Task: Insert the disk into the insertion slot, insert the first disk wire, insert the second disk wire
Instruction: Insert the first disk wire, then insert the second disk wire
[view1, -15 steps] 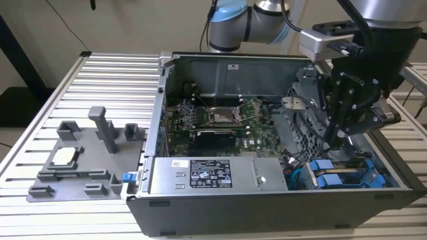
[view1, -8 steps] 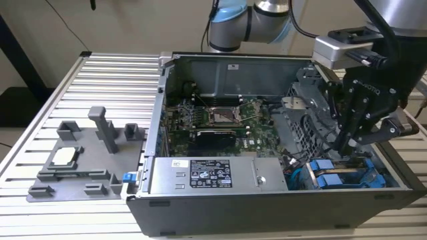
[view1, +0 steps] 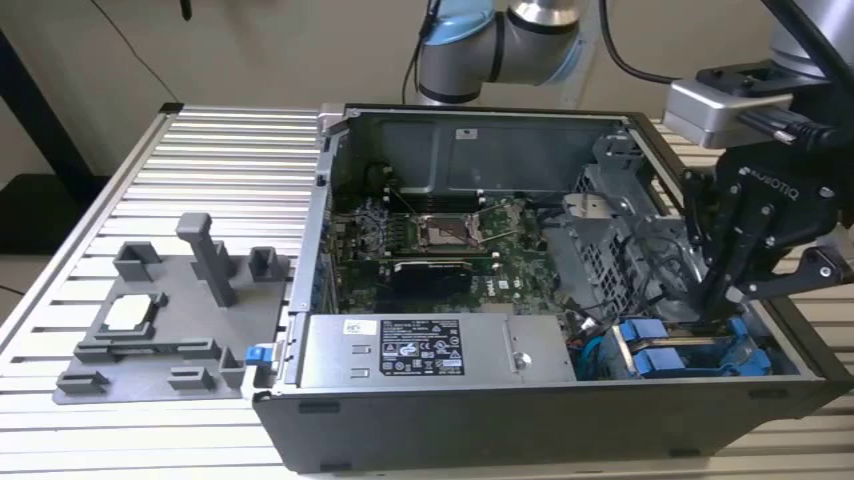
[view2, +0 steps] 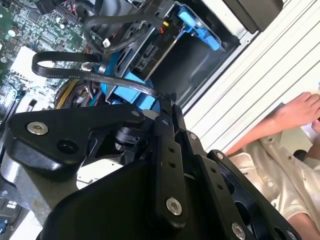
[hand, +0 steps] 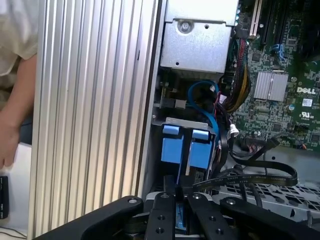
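- The claw (view1: 727, 295) reaches down into the case. Its tips look pinched together on the end of a flat black wire (view2: 70, 74), probably so the plug can be steered onto the drive's back edge.
- Right under the tips is the disk (hand: 200, 152), blue frame and all. It's seated in the insertion slot (hand: 187, 122), so we'd call that step done.
- Just past it, on the case-wall side, sits the second blue-framed drive (hand: 170, 150).
- Further from the claw is the power-supply box (view1: 427, 350), with the motherboard (view1: 427, 235) beyond it.
- Farthest off, a grey fixture (view1: 160, 320) lies on the ribbed table (view1: 227, 150).
- A person's hand (view2: 300, 110) rests outside the case, well clear of the claw.
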